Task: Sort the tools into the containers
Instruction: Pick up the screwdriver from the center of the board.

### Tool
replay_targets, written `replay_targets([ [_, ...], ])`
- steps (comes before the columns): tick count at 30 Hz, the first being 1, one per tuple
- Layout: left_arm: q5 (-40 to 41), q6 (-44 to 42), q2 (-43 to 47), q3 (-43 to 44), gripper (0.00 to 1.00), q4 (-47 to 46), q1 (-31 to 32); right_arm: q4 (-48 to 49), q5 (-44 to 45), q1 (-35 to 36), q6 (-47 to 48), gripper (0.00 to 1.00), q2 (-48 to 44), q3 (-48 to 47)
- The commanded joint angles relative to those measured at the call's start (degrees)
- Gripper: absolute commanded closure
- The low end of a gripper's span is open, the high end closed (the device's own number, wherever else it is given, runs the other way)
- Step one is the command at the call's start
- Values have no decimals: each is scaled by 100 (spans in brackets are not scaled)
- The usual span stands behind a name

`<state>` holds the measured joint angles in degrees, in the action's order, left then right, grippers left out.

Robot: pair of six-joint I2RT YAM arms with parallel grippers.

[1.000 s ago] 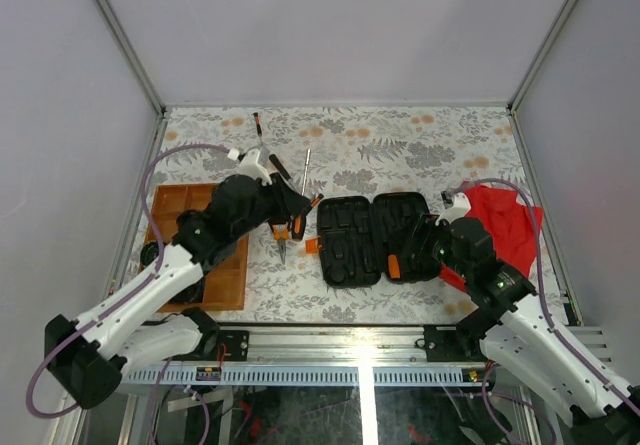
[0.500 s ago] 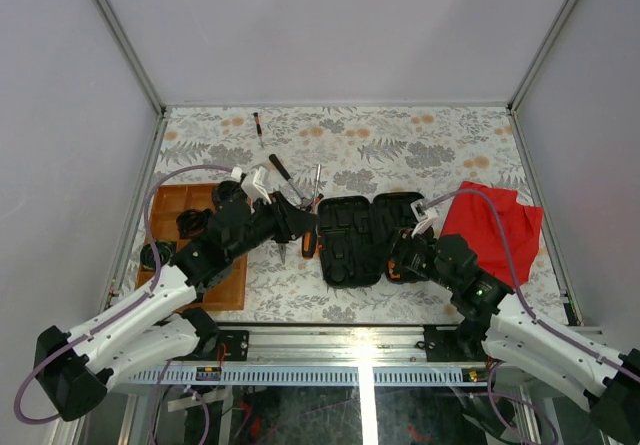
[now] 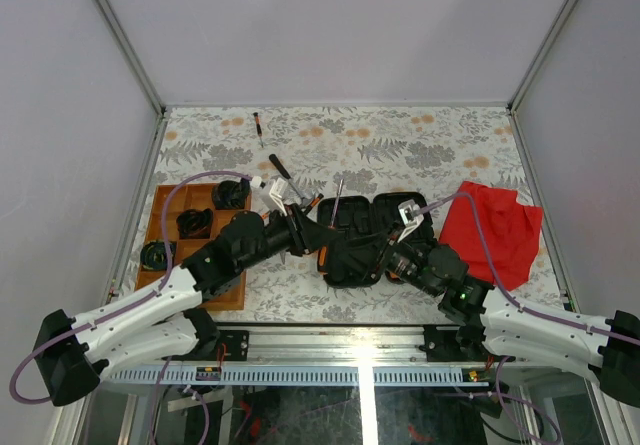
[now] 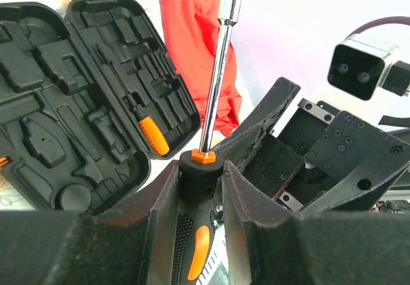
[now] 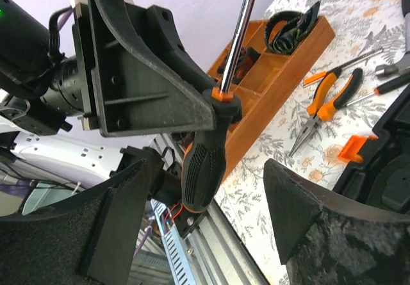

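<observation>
Both arms have swung together over the tool case. The left hand clamps the screwdriver; the right hand gapes around its handle. A handover looks underway: right must close before left releases.

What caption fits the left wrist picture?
Left gripper grips a screwdriver, the open black tool case ahead.

One case, one tray, one red cloth

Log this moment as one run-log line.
left pincer: shut on screwdriver | right pincer: open around its handle | tool case: open | pliers: on table
</observation>
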<state>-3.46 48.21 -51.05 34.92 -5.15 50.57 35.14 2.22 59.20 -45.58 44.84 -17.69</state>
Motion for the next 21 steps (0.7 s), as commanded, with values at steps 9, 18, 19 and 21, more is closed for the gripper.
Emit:
replay_targets([
  [9,-32,110,-422,150,100,-1092,129,983,49,66,53,28,392,44],
  [18,-86,154,-385,87,100,-1302,182,712,-109,64,50,42,922,-248],
  [19,-92,154,-373,86,100,-1311,187,695,-83,65,54,45,936,-258],
  [21,-137,139,-363,86,100,-1331,194,606,13,61,70,52,919,-273],
])
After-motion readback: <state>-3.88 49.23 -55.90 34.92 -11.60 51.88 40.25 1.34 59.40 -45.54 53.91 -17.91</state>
